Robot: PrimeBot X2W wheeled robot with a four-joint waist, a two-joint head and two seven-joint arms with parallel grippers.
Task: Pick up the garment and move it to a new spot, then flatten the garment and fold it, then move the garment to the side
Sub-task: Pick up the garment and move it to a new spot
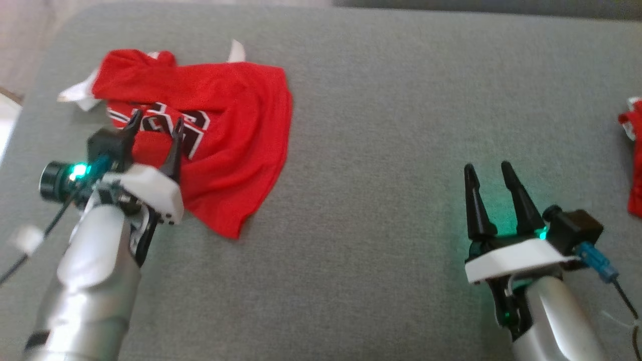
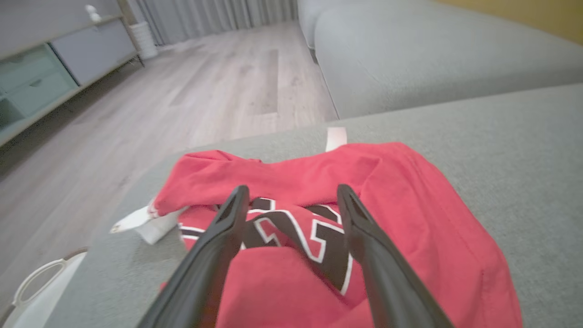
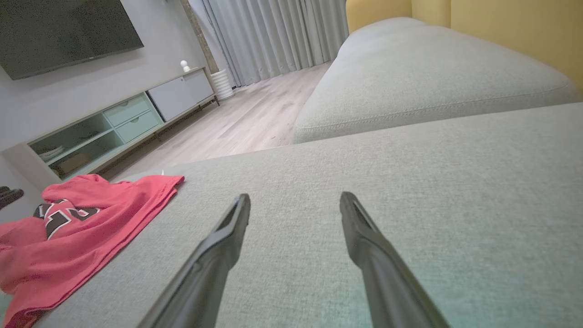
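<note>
Garment [image 1: 220,125], red with black-and-white lettering, lies crumpled at the left end of the grey sofa seat [image 1: 376,200]. The left claw [image 1: 157,118] hovers over the lettering, spread wide and holding nothing. The right claw [image 1: 487,167], equally wide and empty, stands above bare cushion well apart. The head view takes in another red cloth [image 1: 634,155] at its right edge. The left wrist view shows a white basket [image 2: 45,305] beside the sofa. The right wrist view shows a television [image 3: 68,32], a low cabinet [image 3: 114,123] and grey curtains [image 3: 273,36] past the wooden floor [image 3: 255,114].
</note>
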